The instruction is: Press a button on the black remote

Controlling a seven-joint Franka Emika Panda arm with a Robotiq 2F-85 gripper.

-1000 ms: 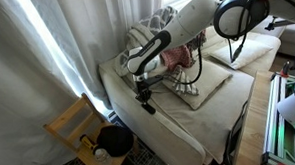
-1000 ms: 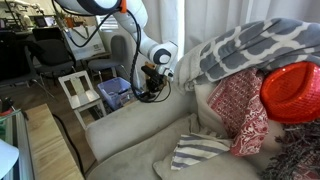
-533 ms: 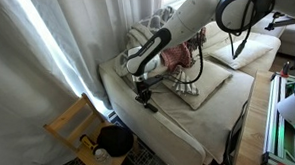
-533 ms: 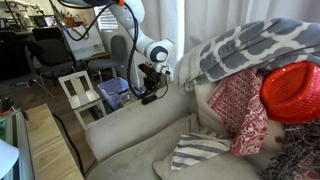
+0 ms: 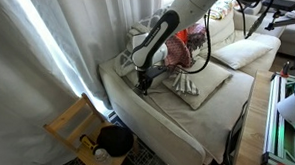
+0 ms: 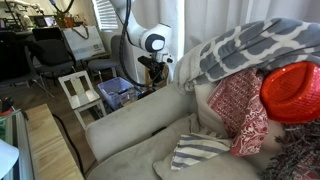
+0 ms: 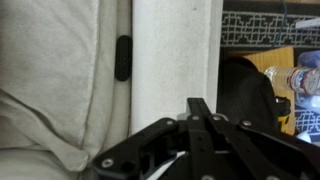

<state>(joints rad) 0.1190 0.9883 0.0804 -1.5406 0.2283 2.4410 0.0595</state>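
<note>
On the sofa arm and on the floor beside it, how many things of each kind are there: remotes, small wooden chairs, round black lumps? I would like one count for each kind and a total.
black remote: 1
small wooden chair: 1
round black lump: 1
Total: 3

Black remote (image 7: 123,57), cream sofa (image 7: 175,50) (blanket (image 6: 250,45) grey-white striped).

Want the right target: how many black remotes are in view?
1. The black remote lies along the seam beside the couch armrest in the wrist view; cushions could hide others.
</note>
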